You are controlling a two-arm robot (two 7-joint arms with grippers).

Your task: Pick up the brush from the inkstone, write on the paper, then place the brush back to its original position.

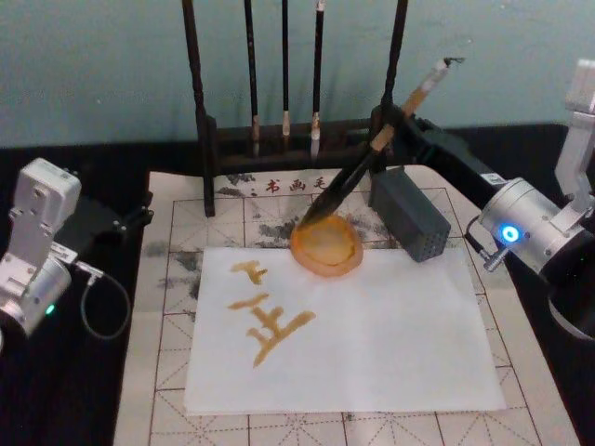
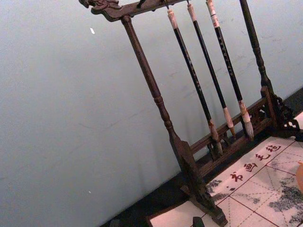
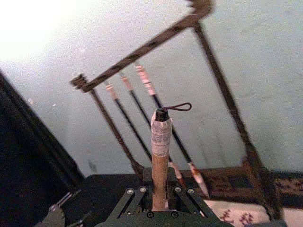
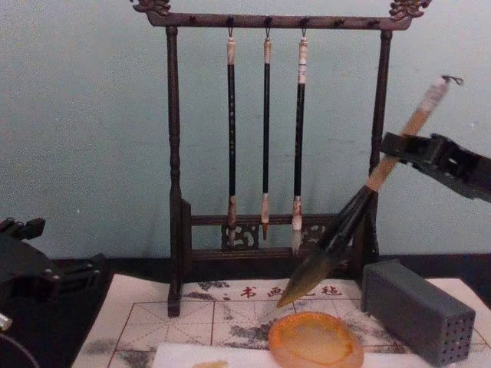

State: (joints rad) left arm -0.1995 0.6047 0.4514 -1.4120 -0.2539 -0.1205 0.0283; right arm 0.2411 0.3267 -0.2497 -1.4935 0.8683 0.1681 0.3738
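The brush point(image 1: 372, 153) is tilted, its whitish cap up to the right and its bristle tip down to the left. My right gripper point(image 1: 387, 137) is shut on its tan handle point(image 3: 160, 161). In the chest view the bristles point(image 4: 305, 280) hang just above the back-left rim of the orange inkstone point(image 4: 315, 342), with a small gap between them. The inkstone point(image 1: 325, 247) lies on the top edge of the white paper point(image 1: 390, 334), which bears orange-brown strokes point(image 1: 270, 330). My left gripper point(image 1: 121, 220) rests parked at the table's left side.
A dark wooden rack point(image 4: 267, 138) with three thin black-handled brushes point(image 4: 265, 130) stands behind the inkstone. A grey block with small holes point(image 1: 409, 215) sits just right of the inkstone. A gridded felt mat point(image 1: 177, 279) lies under the paper.
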